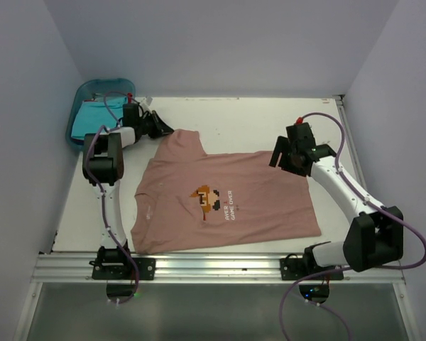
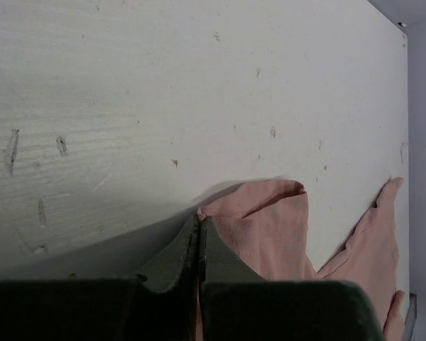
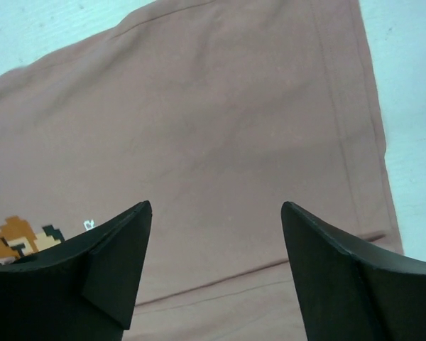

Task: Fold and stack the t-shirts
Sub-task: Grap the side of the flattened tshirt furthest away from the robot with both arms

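At the middle of the table, the pink t-shirt lies spread flat with its pixel-character print facing up. Its lower border runs close along the near edge. One sleeve juts toward the far-left part of the surface.

The left gripper sits low at the tip of that sleeve. In the left wrist view its jaws are pressed tightly together, and their tips meet right at the rim of the pink cloth. Whether any fabric is pinched between them cannot be told.

The right gripper hangs over the shirt's far-right corner. Its jaws are spread wide and hold nothing; in the right wrist view the fingers frame bare pink cloth, with the stitched hem running along the side toward the right edge.

In the far-left corner stands a blue bin, with a turquoise t-shirt inside it.
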Controlling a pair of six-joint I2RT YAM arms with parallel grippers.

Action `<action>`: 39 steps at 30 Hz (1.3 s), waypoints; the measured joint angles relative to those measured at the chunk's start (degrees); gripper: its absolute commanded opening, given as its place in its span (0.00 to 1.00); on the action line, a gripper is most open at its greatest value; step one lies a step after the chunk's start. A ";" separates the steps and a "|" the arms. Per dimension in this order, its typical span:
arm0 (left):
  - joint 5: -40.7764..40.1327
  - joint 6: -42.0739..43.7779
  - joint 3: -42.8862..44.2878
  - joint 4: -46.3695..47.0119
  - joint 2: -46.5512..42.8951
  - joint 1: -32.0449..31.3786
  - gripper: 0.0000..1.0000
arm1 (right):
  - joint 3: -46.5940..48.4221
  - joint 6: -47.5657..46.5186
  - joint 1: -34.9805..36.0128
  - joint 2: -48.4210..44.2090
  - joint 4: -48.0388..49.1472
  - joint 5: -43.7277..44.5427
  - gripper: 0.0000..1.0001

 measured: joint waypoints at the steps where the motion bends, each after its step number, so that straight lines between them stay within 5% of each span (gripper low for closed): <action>1: 0.07 0.02 0.00 0.02 0.00 0.02 0.00 | 0.00 0.37 -0.22 0.55 -0.02 0.87 0.70; 4: 0.15 -0.04 0.00 0.02 0.00 0.07 0.00 | 0.00 1.79 -1.49 1.73 0.24 3.82 0.51; 8: 0.31 -0.48 -0.02 0.02 -0.48 0.07 0.00 | 0.00 4.15 -4.28 3.72 1.79 7.91 0.38; 9: 0.28 -0.48 -0.02 -0.20 -0.87 0.07 0.00 | 0.00 4.83 -4.96 4.42 2.54 8.76 0.39; 11: 0.22 -0.46 -0.02 -0.98 -2.32 0.07 0.00 | 0.22 5.88 -6.25 6.23 4.20 10.25 0.63; 14: -0.02 -0.42 0.22 -2.51 -5.68 0.07 0.00 | 1.66 6.40 -8.22 10.10 6.82 10.99 0.87; 16: -0.13 -0.42 0.35 -3.21 -8.46 0.07 0.00 | 3.76 6.60 -9.88 13.49 8.11 10.51 0.93; 27: -0.11 0.11 0.31 -5.46 -17.51 0.04 0.00 | 11.74 6.01 -19.26 30.47 15.56 0.85 0.73; 39: -0.11 0.13 -1.46 -7.45 -17.51 0.04 0.00 | 14.86 4.83 -21.33 35.36 18.49 -8.28 0.59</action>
